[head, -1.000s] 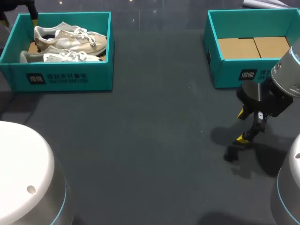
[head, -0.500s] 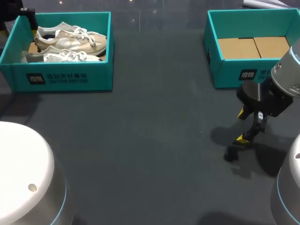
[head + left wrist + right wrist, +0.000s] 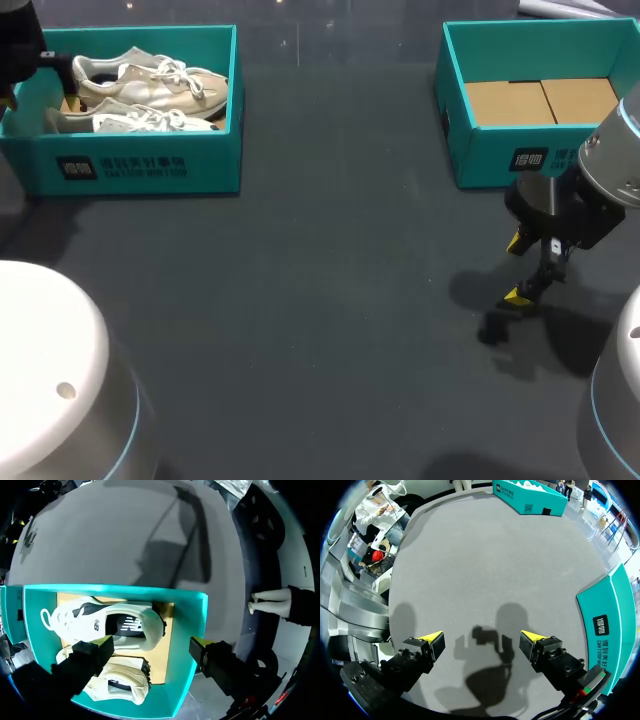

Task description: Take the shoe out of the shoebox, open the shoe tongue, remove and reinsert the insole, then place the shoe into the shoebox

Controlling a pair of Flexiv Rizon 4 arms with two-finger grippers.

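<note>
Lying side by side in the teal shoebox (image 3: 140, 170) at ten o'clock, not yet lifted: two pale shoes (image 3: 150, 85). Poised right above their heels, spread wide and empty, presumably for a top-down grab: left gripper (image 3: 151, 642). Parked at four o'clock over bare table (image 3: 320, 300), equally wide and empty, likely waiting to help: right gripper (image 3: 482, 636).

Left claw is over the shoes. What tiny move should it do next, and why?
Probably lower toward a shoe: the left claw hangs open above the shoebox, gripping nothing, and the shoe lies inside.
</note>
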